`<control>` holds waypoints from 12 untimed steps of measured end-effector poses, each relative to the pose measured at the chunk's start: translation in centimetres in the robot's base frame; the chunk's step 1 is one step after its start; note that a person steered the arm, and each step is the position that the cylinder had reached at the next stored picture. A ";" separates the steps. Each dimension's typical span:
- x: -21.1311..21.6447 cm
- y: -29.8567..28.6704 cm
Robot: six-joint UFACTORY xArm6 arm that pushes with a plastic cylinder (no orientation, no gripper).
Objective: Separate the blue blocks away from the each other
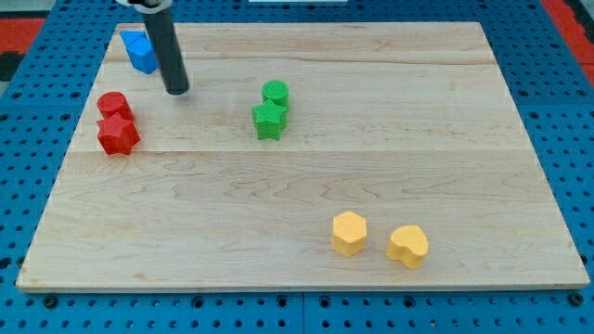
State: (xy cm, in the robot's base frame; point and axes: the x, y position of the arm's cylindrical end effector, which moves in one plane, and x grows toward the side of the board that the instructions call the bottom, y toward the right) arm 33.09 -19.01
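In the camera view, the wooden bench (306, 186) lay on a blue pegboard (28, 93), and the arm carried no claw at all, only a straight dark rod (167, 51) that came down from the view's top near the bench's top-left corner, so there was nothing to open or close and nothing was held. My tip (176, 91) rested on the wood just below and to the view's right of the blue blocks (141, 51), close beside them; whether the rod's shaft touched them could not be told. The blue blocks sat hard against the top-left corner and appeared pressed together, a blue triangle behind and a blue many-sided block in front of it. Lower along the left edge stood a red cylinder (112, 104) touching a red star-shaped block (118, 134) just beneath it, both well to the left of and below my tip. Toward the middle of the bench, a green cylinder (276, 93) touched a green star-shaped block (269, 120) below it, well apart from the tip. Near the bottom edge, right of centre, a yellow hexagonal block (349, 233) and a yellow heart-shaped block (407, 245) sat near each other with a small gap between them.
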 end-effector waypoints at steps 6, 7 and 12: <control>-7.9 -2.7; -7.9 -2.5; -0.6 1.5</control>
State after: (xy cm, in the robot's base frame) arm 32.44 -17.48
